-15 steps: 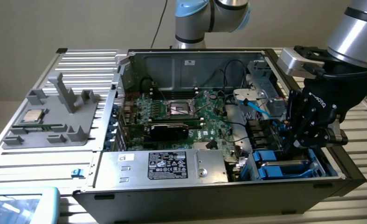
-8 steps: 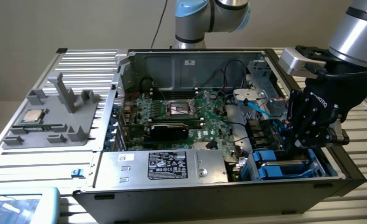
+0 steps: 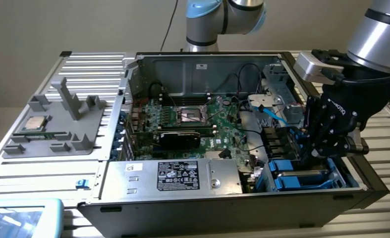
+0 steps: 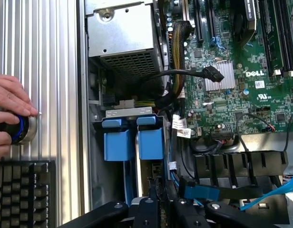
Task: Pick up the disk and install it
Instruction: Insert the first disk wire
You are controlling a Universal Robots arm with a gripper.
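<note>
The install step is judged to be in hand. The tool (image 4: 153, 202) is lowered over the drive bay (image 4: 130, 112) with its fingers nearly together, closed on the near edge of the disk (image 4: 142, 176). The disk is held edge-on and upright at the bay's mouth, its blue carrier rail alongside. 2 blue carrier blocks (image 4: 119, 142) are seen just beyond it, inside the bay. How deep the disk sits cannot be told.

For seating, a straight travel along the bay's guides is judged to be called for. The disk must be kept square to the slot and the blue cable (image 4: 218, 192) beside the bay left unsnagged.

In the exterior view the whole open case (image 3: 115, 198) is shown. The arm is seen reaching into the bay, with the power supply (image 3: 175, 176) just beside the bay and the motherboard (image 3: 195, 119) beyond. A grey tray (image 3: 49, 139) is shown on the ribbed counter (image 3: 23, 173), well apart from the bay.

In the wrist view the bay's interior is laid open. A loose black connector (image 4: 210, 73) is shown near the bay. Outside the case wall, a person's hand (image 4: 8, 114) is seen resting on a round blue-ringed button (image 4: 24, 129), near a keyboard (image 4: 23, 190).
</note>
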